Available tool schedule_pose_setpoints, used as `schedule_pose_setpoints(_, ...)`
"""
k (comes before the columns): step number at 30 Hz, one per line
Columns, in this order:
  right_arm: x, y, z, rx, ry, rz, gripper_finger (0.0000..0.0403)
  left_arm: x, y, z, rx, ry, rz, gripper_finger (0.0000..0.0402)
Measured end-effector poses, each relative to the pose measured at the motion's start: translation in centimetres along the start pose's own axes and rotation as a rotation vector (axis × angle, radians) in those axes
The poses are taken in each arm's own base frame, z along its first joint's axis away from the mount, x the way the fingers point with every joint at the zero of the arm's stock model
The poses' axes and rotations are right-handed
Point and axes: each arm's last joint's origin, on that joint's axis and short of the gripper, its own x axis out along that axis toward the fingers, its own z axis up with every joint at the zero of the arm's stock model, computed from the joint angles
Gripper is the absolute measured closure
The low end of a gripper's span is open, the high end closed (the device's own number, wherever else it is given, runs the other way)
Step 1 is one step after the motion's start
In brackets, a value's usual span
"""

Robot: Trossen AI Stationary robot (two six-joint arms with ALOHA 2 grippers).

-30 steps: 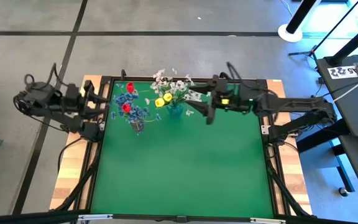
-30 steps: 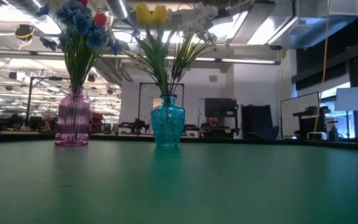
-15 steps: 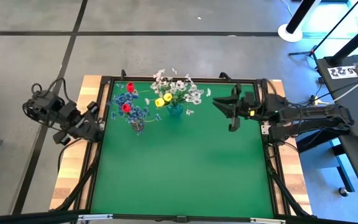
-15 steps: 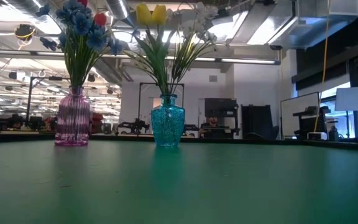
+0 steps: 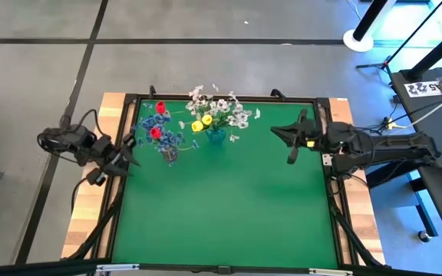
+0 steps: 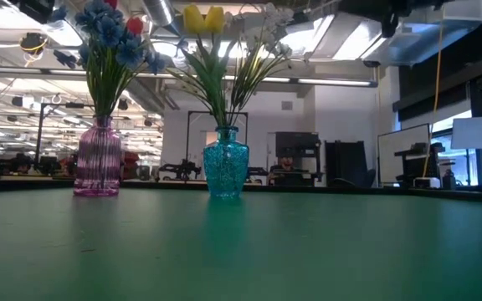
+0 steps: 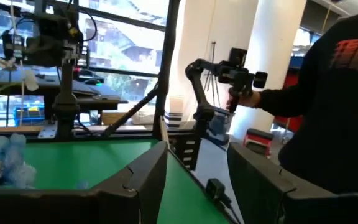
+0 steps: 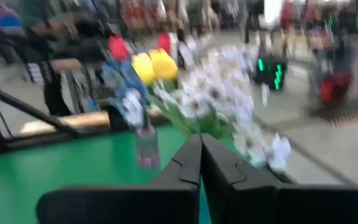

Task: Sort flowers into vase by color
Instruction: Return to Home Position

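A pink vase [image 6: 99,159] at the table's far left holds blue and red flowers [image 5: 159,132]. To its right, a teal vase [image 6: 225,163] holds yellow and white flowers [image 5: 219,113]. Both stand upright on the green table, and the stems stick into the vase necks. My left gripper [image 5: 126,147] hangs open over the table's left edge, left of the pink vase. My right gripper [image 5: 276,132] is shut on nothing, right of the teal vase and pointing toward it. In the right wrist view its fingers [image 8: 201,163] meet in front of both bouquets.
The green table top [image 5: 229,207] stretches from the vases to the near edge. A black frame [image 5: 332,176] runs along the table's sides. In the left wrist view a person in a dark top [image 7: 328,93] stands beyond the table.
My right gripper has drawn back from the white flowers toward the table's right edge. My left gripper has moved along the table's left edge toward the near edge and sunk lower. Vases and flowers have stayed in place.
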Motion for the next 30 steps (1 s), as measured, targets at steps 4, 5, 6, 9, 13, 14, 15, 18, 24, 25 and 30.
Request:
schedule_pose_setpoints(4, -0.4, -0.2, -2.4, -0.034, -0.123, 0.022, 0.0380, 0.8, 0.3, -0.9, 0.004, -0.039, -0.006, 0.0237)
schedule_pose_setpoints(5, -0.6, -0.3, -3.3, -0.037, -0.144, 0.024, 0.0379, 1.1, 0.4, -1.2, 0.003, -0.049, -0.008, 0.0237)
schedule_pose_setpoints(6, -0.7, -0.4, -3.9, -0.029, -0.168, 0.029, 0.0378, 1.4, 0.5, -1.7, 0.003, -0.049, -0.008, 0.0237)
schedule_pose_setpoints(9, -1.0, -0.5, -6.1, -0.006, -0.152, 0.052, 0.0378, 2.0, 0.8, -2.8, -0.016, -0.072, 0.016, 0.0237)
schedule_pose_setpoints(13, -1.1, -0.6, -8.9, 0.146, -0.042, 0.074, 0.0379, 2.6, 1.3, -4.2, -0.055, -0.084, 0.063, 0.0237)
schedule_pose_setpoints(14, -1.1, -0.6, -9.1, 0.179, -0.052, 0.088, 0.0379, 2.8, 1.4, -4.5, -0.057, -0.089, 0.068, 0.0237)
schedule_pose_setpoints(15, -1.1, -0.6, -9.3, 0.188, -0.071, 0.114, 0.0379, 2.9, 1.4, -4.7, -0.066, -0.097, 0.067, 0.0237)
schedule_pose_setpoints(18, -1.5, -0.4, -9.9, 0.143, -0.162, 0.215, 0.0379, 3.2, 1.8, -5.8, -0.106, -0.107, 0.092, 0.0237)
schedule_pose_setpoints(24, -2.9, -1.1, -12.5, 0.131, -0.313, 0.194, 0.0379, 3.9, 2.4, -8.6, -0.142, -0.088, 0.125, 0.0237)
schedule_pose_setpoints(25, -3.1, -1.2, -12.8, 0.129, -0.335, 0.195, 0.0379, 4.0, 2.5, -8.9, -0.143, -0.109, 0.120, 0.0237)
schedule_pose_setpoints(30, -3.3, -1.3, -12.6, 0.074, -0.370, 0.184, 0.0379, 4.1, 2.8, -9.4, -0.126, -0.123, 0.147, 0.0237)
